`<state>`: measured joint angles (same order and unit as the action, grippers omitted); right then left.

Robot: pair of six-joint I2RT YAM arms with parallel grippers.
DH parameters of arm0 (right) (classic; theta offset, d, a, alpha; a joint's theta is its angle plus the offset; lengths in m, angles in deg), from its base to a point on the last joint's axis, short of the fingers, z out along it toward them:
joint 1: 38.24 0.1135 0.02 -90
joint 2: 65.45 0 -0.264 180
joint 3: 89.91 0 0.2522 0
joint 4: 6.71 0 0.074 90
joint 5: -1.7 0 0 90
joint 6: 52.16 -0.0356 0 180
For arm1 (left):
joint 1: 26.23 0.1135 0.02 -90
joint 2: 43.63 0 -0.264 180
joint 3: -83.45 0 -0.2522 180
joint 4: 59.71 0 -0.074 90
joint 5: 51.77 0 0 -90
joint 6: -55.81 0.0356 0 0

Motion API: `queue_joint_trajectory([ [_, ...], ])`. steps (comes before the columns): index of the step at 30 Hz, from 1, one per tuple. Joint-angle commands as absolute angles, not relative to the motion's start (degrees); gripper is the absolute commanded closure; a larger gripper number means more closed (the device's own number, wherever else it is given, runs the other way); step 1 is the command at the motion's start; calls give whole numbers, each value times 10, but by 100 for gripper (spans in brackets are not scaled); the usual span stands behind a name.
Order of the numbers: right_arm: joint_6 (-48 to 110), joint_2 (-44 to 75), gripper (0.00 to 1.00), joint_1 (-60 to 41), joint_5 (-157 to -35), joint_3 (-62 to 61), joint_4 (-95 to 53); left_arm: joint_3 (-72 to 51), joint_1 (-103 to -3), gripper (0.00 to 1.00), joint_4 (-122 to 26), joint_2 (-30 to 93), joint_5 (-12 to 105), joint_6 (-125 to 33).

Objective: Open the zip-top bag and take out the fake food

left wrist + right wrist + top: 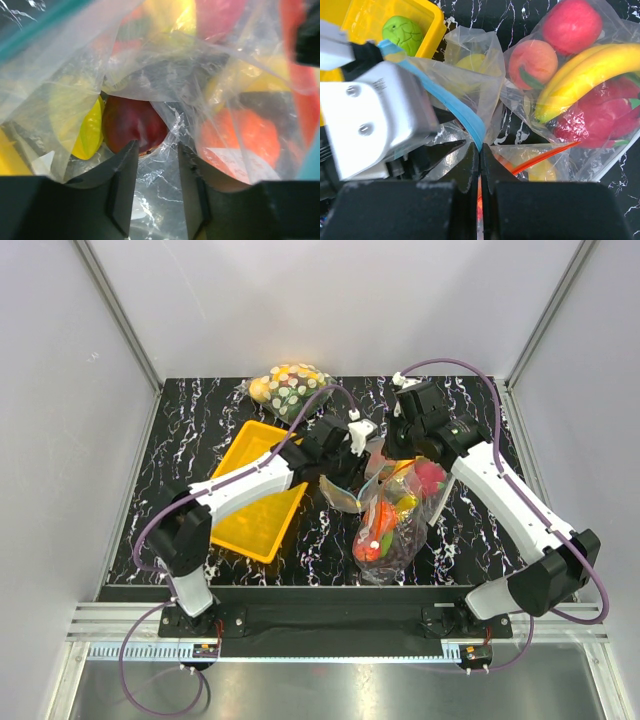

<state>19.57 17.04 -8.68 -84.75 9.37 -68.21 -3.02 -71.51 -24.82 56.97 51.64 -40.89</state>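
Two arms meet over the middle of the black marbled table (180, 455). At the left, a shallow yellow plastic tray (258, 528) lies under the left arm. The right wrist view shows a bright green plastic ball (402, 32) resting in the tray's corner, which the overhead view does not reveal. Behind the tray sits a clear bag printed with white dots (288, 388).

Next comes the left gripper (157, 150), its jaws spread apart and holding nothing. Its own camera looks into the small clear plastic zip-top bag (343, 495), which lies crumpled at the table's centre, just right of the tray. The film is wrinkled and glossy, with a blue-teal zip strip (457, 107) along the mouth. Only this view shows what is inside: a yellow-green plastic piece (89, 132) beside a dark red round plastic fruit (132, 125), just ahead of the fingertips. Whether they touch the fruit is hard to tell through the folds.

The right gripper (480, 152) has its jaws pressed together, pinching the bag at the zip strip. To its right, touching the small bag, lies a larger clear bag of red and orange fruit (395, 525) with a yellow banana (585, 70).
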Motion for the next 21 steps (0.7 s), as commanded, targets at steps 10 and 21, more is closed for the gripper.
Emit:
queue_joint_trajectory([
  [10,190,139,100,-91,-846,87,-665,8,-718,38,-265,658,461,-425],
  [21,190,148,100,-92,-855,86,-661,5,-718,24,-254,685,433,-414],
])
